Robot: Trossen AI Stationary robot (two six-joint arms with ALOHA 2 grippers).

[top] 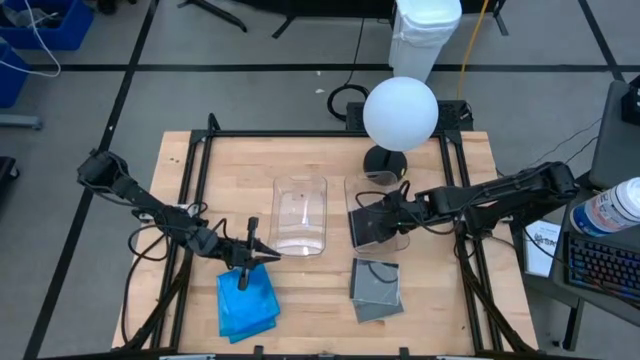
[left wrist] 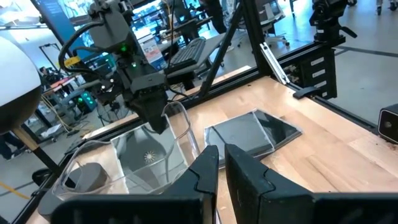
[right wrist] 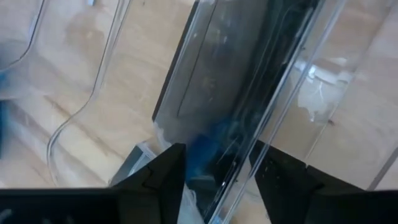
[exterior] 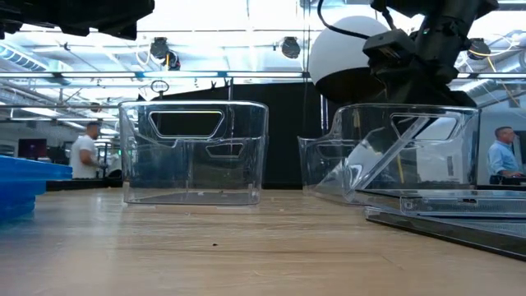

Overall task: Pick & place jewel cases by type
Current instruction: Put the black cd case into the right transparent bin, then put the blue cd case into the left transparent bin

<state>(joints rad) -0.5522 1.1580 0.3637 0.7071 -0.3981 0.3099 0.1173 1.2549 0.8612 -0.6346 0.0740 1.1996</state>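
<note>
The right gripper [top: 372, 222] is part open over a dark jewel case [top: 366, 226], tilted inside the right tub [top: 400, 185], its edge against the tub's wall. The left gripper [top: 262, 256], fingers nearly closed and empty, hovers just above the blue cases [top: 246, 306]. Grey cases [top: 377, 285] lie just below the right gripper.

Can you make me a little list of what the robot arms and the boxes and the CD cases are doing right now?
left gripper: above the blue jewel cases, fingers nearly together, holding nothing
right gripper: at the right tub, part open over a dark jewel case tilted inside it
left tub: looks empty
dark jewel cases: stacked on the table, near the right tub
sorting: just started
</note>
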